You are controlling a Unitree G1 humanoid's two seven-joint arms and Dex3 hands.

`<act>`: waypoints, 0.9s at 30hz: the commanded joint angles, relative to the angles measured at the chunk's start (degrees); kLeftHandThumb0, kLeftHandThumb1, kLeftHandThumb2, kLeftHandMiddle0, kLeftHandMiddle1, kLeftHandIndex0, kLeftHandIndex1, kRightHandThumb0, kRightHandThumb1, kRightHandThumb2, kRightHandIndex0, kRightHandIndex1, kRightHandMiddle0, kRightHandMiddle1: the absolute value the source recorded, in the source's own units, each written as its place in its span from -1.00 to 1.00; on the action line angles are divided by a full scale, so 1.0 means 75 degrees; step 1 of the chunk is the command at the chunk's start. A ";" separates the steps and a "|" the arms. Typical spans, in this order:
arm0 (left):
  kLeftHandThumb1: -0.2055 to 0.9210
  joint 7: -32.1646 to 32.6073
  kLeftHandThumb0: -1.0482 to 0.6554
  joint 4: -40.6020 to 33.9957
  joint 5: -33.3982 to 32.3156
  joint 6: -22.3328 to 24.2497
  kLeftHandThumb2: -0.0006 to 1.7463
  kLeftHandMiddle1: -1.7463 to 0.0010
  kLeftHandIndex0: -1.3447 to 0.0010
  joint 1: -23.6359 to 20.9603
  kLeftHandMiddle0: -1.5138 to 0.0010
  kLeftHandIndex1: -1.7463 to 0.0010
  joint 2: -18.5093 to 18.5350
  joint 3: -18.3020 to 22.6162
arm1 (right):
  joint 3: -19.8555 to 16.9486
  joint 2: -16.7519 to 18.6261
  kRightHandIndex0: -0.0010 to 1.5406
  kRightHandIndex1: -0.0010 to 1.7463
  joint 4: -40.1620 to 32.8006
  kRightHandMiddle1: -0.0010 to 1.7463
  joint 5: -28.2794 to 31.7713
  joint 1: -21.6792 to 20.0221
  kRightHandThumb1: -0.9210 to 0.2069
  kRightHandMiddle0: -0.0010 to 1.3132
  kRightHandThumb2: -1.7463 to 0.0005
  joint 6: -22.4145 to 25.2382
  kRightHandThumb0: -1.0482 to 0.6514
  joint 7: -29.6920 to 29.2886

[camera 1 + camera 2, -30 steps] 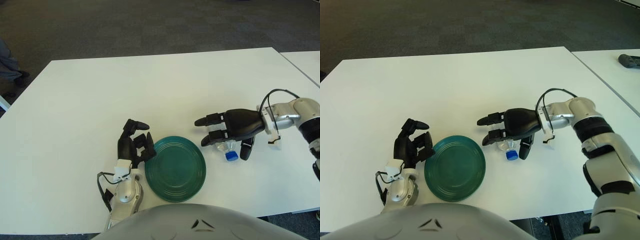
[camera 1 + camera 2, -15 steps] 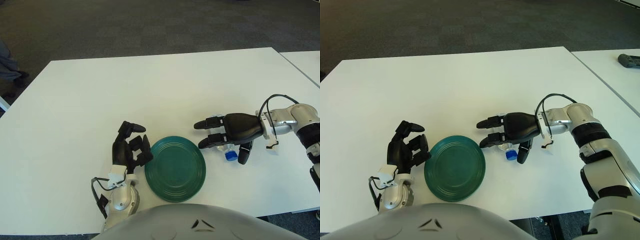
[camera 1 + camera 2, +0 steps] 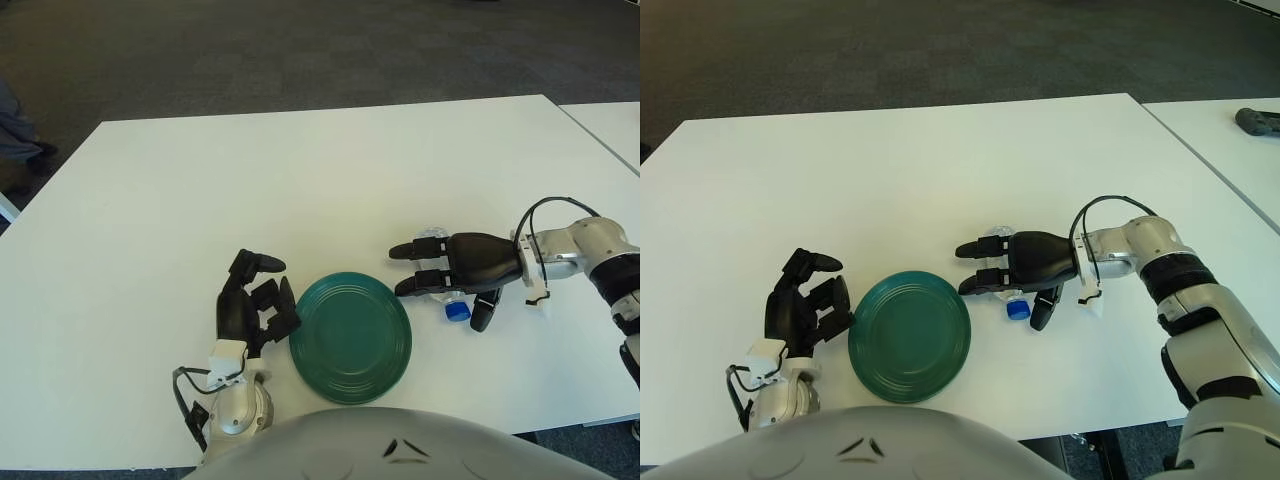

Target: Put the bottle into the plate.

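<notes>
A dark green plate lies near the table's front edge. Just to its right a clear bottle lies on its side, with its blue cap toward me and its base peeking out past the fingers. My right hand is spread low over the bottle, fingers stretched left toward the plate and thumb hanging down right of the cap. The fingers are not closed around it. My left hand shows by the plate's left rim, loosely curled and holding nothing.
The white table stretches far back and left. A second white table stands to the right with a dark object on it. My own grey torso covers the front edge.
My right hand has sunk lower over the bottle, and the bottle's base now shows beyond the fingers. My left hand has drifted slightly left, away from the plate's rim.
</notes>
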 commanded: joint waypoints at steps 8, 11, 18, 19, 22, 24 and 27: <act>-0.07 -0.0157 -0.34 -0.0431 0.0018 0.0134 0.51 -1.00 0.08 0.0410 -0.72 -1.00 -0.0072 -0.0174 | 0.0786 -0.0122 -0.76 -0.99 -0.0202 -0.61 -0.0428 -0.0141 -1.00 -1.00 0.30 0.0396 -0.79 -0.1089; -0.09 -0.0220 -0.35 -0.0566 -0.0039 0.0211 0.52 -1.00 0.07 0.0531 -0.72 -1.00 -0.0046 -0.0141 | 0.0927 -0.0116 -0.77 -1.00 -0.0315 -0.64 -0.0369 -0.0143 -1.00 -1.00 0.31 0.0399 -0.80 -0.1076; -0.10 -0.0308 -0.35 -0.0826 -0.0082 0.0423 0.53 -1.00 0.06 0.0752 -0.73 -1.00 0.0012 -0.0074 | 0.1165 -0.0046 -0.76 -0.99 -0.0507 -0.66 -0.0253 -0.0069 -1.00 -1.00 0.32 0.0321 -0.80 -0.1177; -0.10 -0.0312 -0.35 -0.0844 -0.0065 0.0418 0.53 -1.00 0.06 0.0773 -0.73 -1.00 0.0025 -0.0065 | 0.1183 -0.0034 -0.76 -0.99 -0.0529 -0.66 -0.0233 -0.0049 -1.00 -1.00 0.31 0.0312 -0.80 -0.1200; -0.10 -0.0325 -0.35 -0.0863 0.0001 0.0342 0.53 -1.00 0.06 0.0831 -0.73 -1.00 0.0078 -0.0037 | 0.1211 0.0004 -0.75 -0.99 -0.0603 -0.66 -0.0144 0.0014 -1.00 -1.00 0.31 0.0276 -0.78 -0.1244; -0.10 -0.0344 -0.35 -0.0877 0.0021 0.0307 0.53 -1.00 0.06 0.0862 -0.73 -1.00 0.0110 -0.0010 | 0.1208 0.0020 -0.74 -0.99 -0.0666 -0.65 -0.0060 0.0056 -1.00 -1.00 0.29 0.0243 -0.78 -0.1258; -0.09 -0.0411 -0.35 -0.0908 -0.0017 0.0204 0.52 -1.00 0.07 0.0942 -0.73 -1.00 0.0174 0.0047 | 0.1156 0.0058 -0.73 -0.98 -0.0795 -0.63 0.0142 0.0172 -1.00 -1.00 0.27 0.0185 -0.76 -0.1212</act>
